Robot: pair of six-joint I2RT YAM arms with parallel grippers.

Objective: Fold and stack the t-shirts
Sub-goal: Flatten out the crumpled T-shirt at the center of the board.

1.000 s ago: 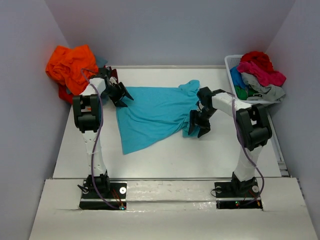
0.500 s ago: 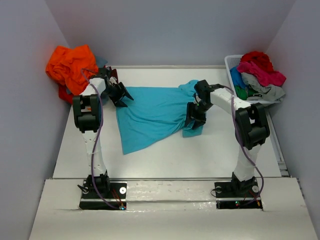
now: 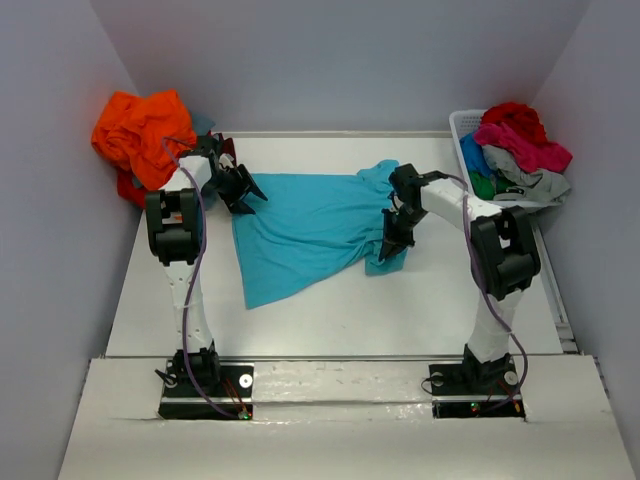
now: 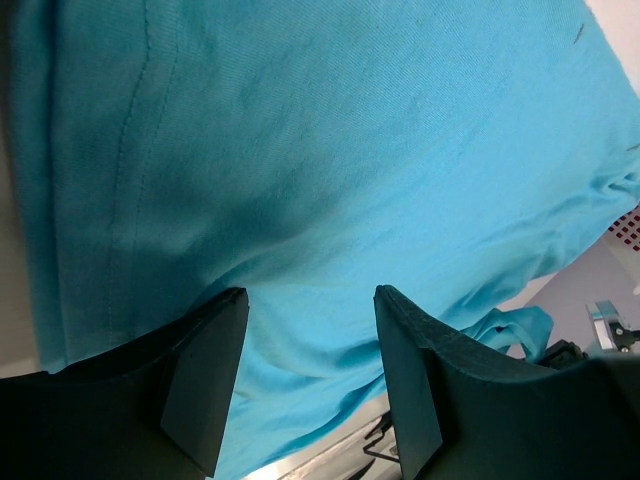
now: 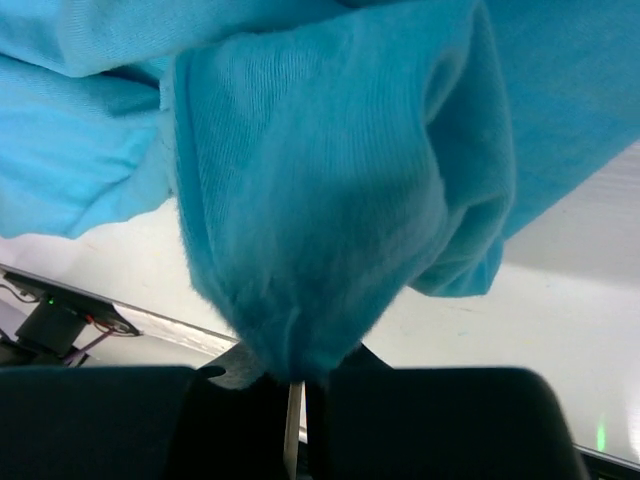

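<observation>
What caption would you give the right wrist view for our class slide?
Right claw shut on a bunched fold of the turquoise t-shirt, with the white table beyond.

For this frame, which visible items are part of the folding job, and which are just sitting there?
Job: turquoise t-shirt, a fold pinched in the right gripper; orange t-shirt, heaped far left; red t-shirt, pink t-shirt, light grey t-shirt, piled far right.
Just there: white basket holding that pile; table.
</observation>
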